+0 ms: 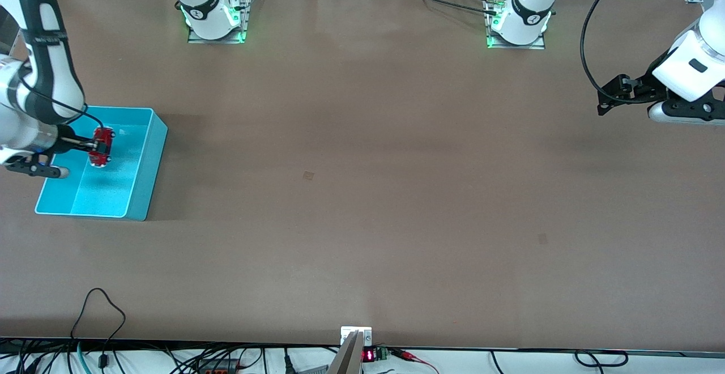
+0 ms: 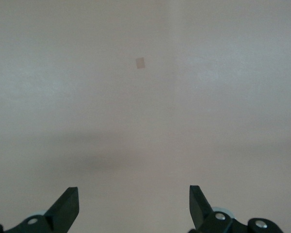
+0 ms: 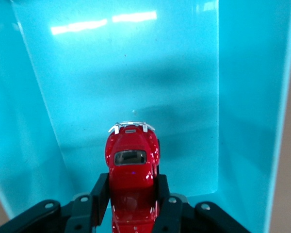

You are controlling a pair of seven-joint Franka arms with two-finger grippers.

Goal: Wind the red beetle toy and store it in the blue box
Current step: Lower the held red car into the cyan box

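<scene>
The red beetle toy is gripped by my right gripper, which is shut on its sides and holds it over the inside of the blue box at the right arm's end of the table. In the right wrist view the glossy red car sits between the black fingers, above the turquoise box floor. My left gripper is open and empty, raised over bare table at the left arm's end; its two black fingertips stand wide apart in the left wrist view.
The brown table stretches between the two arms. The arm bases stand along the edge farthest from the front camera. Cables and a small display lie along the nearest edge.
</scene>
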